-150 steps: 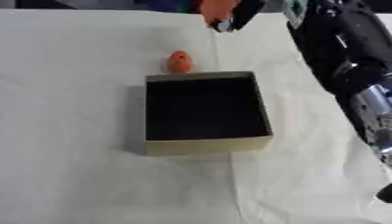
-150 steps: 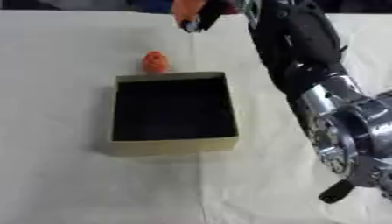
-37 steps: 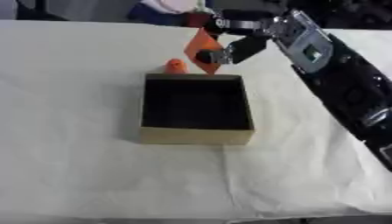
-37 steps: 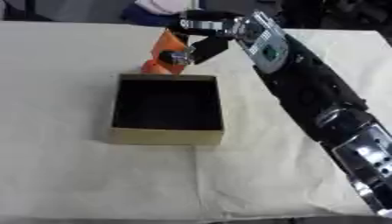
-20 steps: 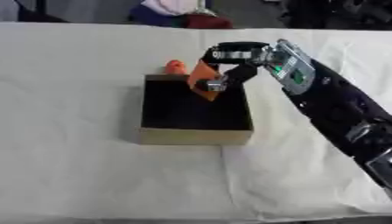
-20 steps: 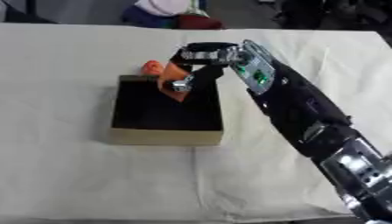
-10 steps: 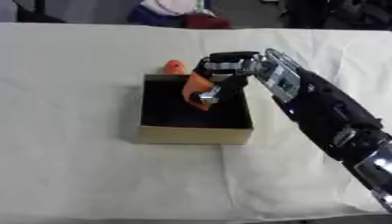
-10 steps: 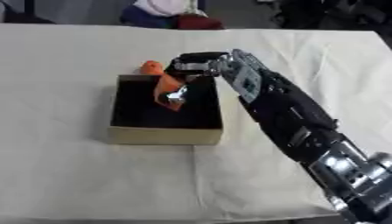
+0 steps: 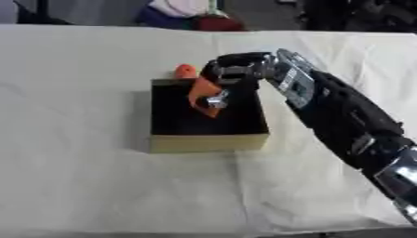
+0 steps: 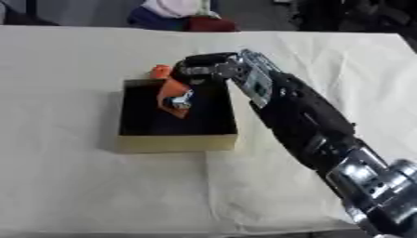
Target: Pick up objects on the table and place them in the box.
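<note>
Hidden and blurred near the right hand [image 9: 232,69]

Its fingers are blurring into the orange object [image 9: 204,95] below them; behind it, the box [image 9: 208,142] rim is covering the lower part of a small orange thing [image 9: 185,71].

Cream cloth-covered table [image 9: 81,176], dark floor [image 9: 97,11] beyond its far edge.

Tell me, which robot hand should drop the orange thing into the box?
The right robot hand. It already holds the orange object over the box. No left hand shows in either view.
</note>
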`<action>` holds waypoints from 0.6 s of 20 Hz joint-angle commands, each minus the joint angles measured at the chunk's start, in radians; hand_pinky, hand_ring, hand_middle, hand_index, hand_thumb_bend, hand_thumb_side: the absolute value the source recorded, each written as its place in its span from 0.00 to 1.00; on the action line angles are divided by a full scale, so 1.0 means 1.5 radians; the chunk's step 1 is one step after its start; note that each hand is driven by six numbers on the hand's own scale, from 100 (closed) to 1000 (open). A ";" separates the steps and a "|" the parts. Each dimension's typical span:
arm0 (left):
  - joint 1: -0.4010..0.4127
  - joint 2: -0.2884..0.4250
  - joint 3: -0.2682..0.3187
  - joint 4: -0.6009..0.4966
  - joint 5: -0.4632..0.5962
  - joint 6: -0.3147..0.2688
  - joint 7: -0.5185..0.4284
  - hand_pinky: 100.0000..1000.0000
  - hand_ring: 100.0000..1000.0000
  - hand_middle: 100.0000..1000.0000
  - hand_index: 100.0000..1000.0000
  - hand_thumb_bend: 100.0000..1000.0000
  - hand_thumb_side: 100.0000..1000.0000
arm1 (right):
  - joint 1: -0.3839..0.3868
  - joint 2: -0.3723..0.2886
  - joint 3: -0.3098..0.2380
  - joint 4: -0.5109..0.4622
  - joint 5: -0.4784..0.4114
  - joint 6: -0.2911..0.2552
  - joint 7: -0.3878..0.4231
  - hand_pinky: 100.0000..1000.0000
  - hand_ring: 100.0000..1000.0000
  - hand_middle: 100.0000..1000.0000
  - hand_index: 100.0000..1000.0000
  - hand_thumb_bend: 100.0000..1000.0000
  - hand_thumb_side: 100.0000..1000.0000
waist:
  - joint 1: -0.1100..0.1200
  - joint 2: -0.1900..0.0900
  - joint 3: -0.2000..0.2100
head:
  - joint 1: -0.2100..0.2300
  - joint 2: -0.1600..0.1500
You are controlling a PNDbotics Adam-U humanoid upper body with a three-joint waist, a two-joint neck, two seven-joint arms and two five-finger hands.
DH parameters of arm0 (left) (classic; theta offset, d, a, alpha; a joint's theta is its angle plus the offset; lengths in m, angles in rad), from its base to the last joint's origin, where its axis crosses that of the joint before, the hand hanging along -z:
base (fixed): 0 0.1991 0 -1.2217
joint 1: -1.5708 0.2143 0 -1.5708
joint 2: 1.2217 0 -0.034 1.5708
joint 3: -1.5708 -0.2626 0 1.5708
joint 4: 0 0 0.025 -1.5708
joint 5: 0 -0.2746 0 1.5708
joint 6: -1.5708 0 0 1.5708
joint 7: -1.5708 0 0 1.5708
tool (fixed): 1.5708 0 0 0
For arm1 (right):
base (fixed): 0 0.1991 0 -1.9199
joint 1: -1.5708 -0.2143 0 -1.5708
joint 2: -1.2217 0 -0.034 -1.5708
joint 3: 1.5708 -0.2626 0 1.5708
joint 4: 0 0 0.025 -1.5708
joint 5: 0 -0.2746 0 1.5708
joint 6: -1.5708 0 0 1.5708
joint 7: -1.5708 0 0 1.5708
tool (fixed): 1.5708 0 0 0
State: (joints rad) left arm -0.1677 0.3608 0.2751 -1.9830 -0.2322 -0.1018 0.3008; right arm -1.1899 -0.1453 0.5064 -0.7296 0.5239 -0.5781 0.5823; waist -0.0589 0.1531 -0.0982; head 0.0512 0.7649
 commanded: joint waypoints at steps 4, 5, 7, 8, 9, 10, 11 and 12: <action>-0.003 0.009 0.004 -0.011 0.001 0.004 0.000 0.73 0.49 0.60 0.73 0.00 0.81 | -0.024 -0.037 -0.002 -0.034 -0.022 -0.219 0.216 0.73 0.69 0.63 0.77 0.30 0.92 | 0.002 -0.013 -0.004 | 0.004 0.003; -0.003 0.009 0.004 -0.011 0.001 0.005 0.000 0.73 0.49 0.60 0.73 0.00 0.81 | -0.025 -0.041 -0.001 -0.036 -0.025 -0.219 0.216 0.73 0.69 0.62 0.77 0.31 0.92 | 0.002 -0.013 -0.005 | 0.004 0.003; -0.003 0.009 0.005 -0.011 0.000 0.006 0.000 0.73 0.49 0.60 0.73 0.00 0.81 | -0.027 -0.046 0.001 -0.039 -0.031 -0.219 0.216 0.73 0.69 0.63 0.77 0.32 0.92 | 0.002 -0.013 -0.006 | 0.005 0.003; -0.003 0.009 0.005 -0.011 0.000 0.006 0.000 0.73 0.49 0.60 0.73 0.00 0.81 | -0.027 -0.049 0.002 -0.039 -0.033 -0.219 0.216 0.74 0.69 0.64 0.78 0.32 0.91 | 0.002 -0.014 -0.007 | 0.005 0.003; -0.002 0.010 0.005 -0.011 0.000 0.006 0.000 0.73 0.49 0.60 0.73 0.00 0.81 | -0.026 -0.051 0.004 -0.040 -0.033 -0.219 0.216 0.74 0.70 0.64 0.79 0.33 0.91 | 0.002 -0.014 -0.007 | 0.006 0.003; -0.002 0.010 0.005 -0.011 0.000 0.006 0.000 0.73 0.49 0.60 0.73 0.00 0.81 | -0.026 -0.051 0.007 -0.039 -0.034 -0.219 0.216 0.74 0.71 0.65 0.80 0.33 0.90 | 0.002 -0.014 -0.006 | 0.006 0.003; -0.003 0.010 0.005 -0.011 0.000 0.006 0.000 0.73 0.49 0.60 0.73 0.00 0.81 | -0.025 -0.051 0.010 -0.038 -0.034 -0.219 0.216 0.75 0.72 0.67 0.81 0.33 0.90 | 0.002 -0.015 -0.006 | 0.006 0.003; -0.003 0.010 0.005 -0.011 0.000 0.006 0.000 0.73 0.49 0.60 0.73 0.00 0.81 | -0.024 -0.051 0.013 -0.035 -0.032 -0.219 0.216 0.76 0.73 0.69 0.82 0.33 0.89 | 0.002 -0.015 -0.006 | 0.005 0.003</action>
State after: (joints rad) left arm -0.1666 0.3608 0.2753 -1.9830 -0.2322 -0.0949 0.3002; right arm -1.2022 -0.1964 0.5261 -0.7683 0.4828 -0.5781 0.5822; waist -0.0607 0.1479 -0.1070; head 0.0586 0.7649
